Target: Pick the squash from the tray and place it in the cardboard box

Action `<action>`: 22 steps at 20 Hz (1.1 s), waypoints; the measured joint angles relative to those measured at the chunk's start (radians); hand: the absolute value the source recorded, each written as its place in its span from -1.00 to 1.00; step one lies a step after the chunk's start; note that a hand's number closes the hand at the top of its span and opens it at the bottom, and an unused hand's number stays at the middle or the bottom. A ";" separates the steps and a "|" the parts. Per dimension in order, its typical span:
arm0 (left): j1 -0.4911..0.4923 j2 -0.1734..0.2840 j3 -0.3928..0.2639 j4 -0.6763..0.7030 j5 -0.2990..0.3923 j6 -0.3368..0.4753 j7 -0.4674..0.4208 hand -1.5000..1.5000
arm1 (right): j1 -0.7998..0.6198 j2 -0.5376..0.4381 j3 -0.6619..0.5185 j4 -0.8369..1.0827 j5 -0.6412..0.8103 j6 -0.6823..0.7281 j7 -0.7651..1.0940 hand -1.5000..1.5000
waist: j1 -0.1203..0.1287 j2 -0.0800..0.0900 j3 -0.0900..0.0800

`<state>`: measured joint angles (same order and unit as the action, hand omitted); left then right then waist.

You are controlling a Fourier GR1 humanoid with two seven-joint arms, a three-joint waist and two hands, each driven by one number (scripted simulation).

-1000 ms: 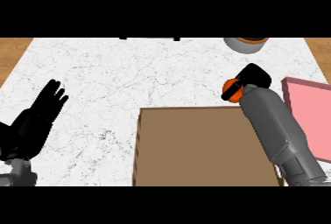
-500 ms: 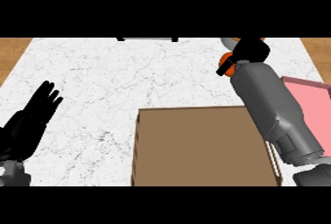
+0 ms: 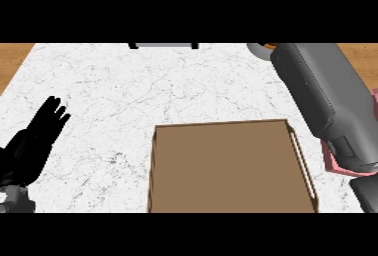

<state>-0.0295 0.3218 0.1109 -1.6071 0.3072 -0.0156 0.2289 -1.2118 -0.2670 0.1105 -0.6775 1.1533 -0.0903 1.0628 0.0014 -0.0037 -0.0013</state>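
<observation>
Reaching farther than before, right hand hidden, left hand (image 3: 33, 145) resting, fingers straight.

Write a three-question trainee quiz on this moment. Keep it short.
1. True or false: the squash lies inside the cardboard box.
2. How does the left hand show? A) over the box. B) at the view's left, open, fingers up. C) curled round the squash.
3. Name the thing that the right forearm partly covers at the view's right.

Key: 1 false, no squash shows in the box. 2 B. 3 the pink tray.
</observation>
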 measured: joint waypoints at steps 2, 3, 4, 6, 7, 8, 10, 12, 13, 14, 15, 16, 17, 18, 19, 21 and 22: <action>0.004 0.000 0.001 -0.003 -0.001 -0.003 0.001 0.00 | -0.004 -0.020 -0.003 -0.032 0.025 0.010 0.018 1.00 | -0.005 -0.002 0.000; 0.008 -0.004 0.000 -0.008 -0.002 -0.002 -0.001 0.00 | 0.000 -0.026 -0.002 -0.049 0.041 0.015 0.030 1.00 | -0.007 -0.003 0.000; 0.018 -0.001 0.005 -0.018 0.003 -0.007 -0.001 0.00 | -0.005 -0.047 -0.010 -0.058 0.050 0.024 0.034 1.00 | -0.006 -0.004 0.000; 0.011 0.002 0.010 -0.017 -0.001 -0.003 0.005 0.00 | -0.009 -0.074 -0.026 -0.071 0.068 0.036 0.044 1.00 | -0.007 -0.003 0.000; 0.019 -0.002 0.009 -0.012 -0.005 -0.005 -0.004 0.00 | 0.008 -0.084 -0.029 -0.091 0.076 0.040 0.046 1.00 | -0.010 -0.004 0.000; 0.016 -0.004 0.009 -0.010 -0.005 -0.005 -0.003 0.00 | 0.016 -0.091 -0.037 -0.100 0.082 0.044 0.048 1.00 | -0.009 -0.003 0.001; 0.028 -0.021 -0.005 -0.032 -0.015 0.009 0.007 0.00 | 0.041 -0.118 -0.054 -0.130 0.088 0.055 0.044 1.00 | -0.010 -0.003 0.001; 0.028 -0.019 0.003 -0.032 -0.009 0.003 0.008 0.00 | 0.056 -0.144 -0.073 -0.142 0.093 0.072 0.035 1.00 | -0.009 -0.002 0.001; 0.026 -0.017 0.006 -0.030 -0.009 -0.001 0.007 0.00 | 0.074 -0.157 -0.081 -0.160 0.089 0.082 0.027 1.00 | -0.010 -0.002 0.001; 0.037 -0.027 -0.003 -0.044 -0.015 0.004 0.007 0.00 | 0.094 -0.167 -0.087 -0.181 0.086 0.094 0.022 1.00 | -0.011 -0.003 0.001; 0.032 -0.031 -0.008 -0.049 -0.022 0.011 0.012 0.00 | 0.118 -0.179 -0.096 -0.196 0.084 0.099 0.014 1.00 | -0.011 -0.003 0.001; 0.029 -0.033 -0.006 -0.044 -0.024 0.007 0.009 0.00 | 0.136 -0.190 -0.105 -0.214 0.082 0.104 0.005 1.00 | -0.010 -0.002 0.001; 0.025 -0.028 0.002 -0.041 -0.019 0.003 0.012 0.00 | 0.162 -0.197 -0.113 -0.231 0.080 0.105 -0.001 1.00 | -0.010 -0.001 0.001; 0.024 -0.027 0.006 -0.038 -0.017 -0.001 0.015 0.00 | 0.183 -0.211 -0.124 -0.246 0.077 0.105 -0.010 1.00 | -0.009 -0.001 0.001; 0.028 -0.030 0.004 -0.050 -0.021 0.002 0.021 0.00 | 0.198 -0.223 -0.135 -0.246 0.078 0.101 -0.020 1.00 | -0.006 0.000 0.001; 0.027 -0.024 0.013 -0.051 -0.016 -0.009 0.025 0.00 | 0.239 -0.243 -0.154 -0.273 0.071 0.097 -0.041 1.00 | -0.005 0.001 0.001; 0.021 -0.030 0.012 -0.048 -0.020 -0.007 0.024 0.00 | 0.266 -0.249 -0.162 -0.284 0.067 0.091 -0.052 1.00 | -0.005 0.001 0.001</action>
<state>-0.0081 0.2921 0.1233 -1.6554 0.2870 -0.0223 0.2532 -0.9461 -0.5160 -0.0515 -0.9614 1.2203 0.0004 1.0106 -0.0033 -0.0026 -0.0001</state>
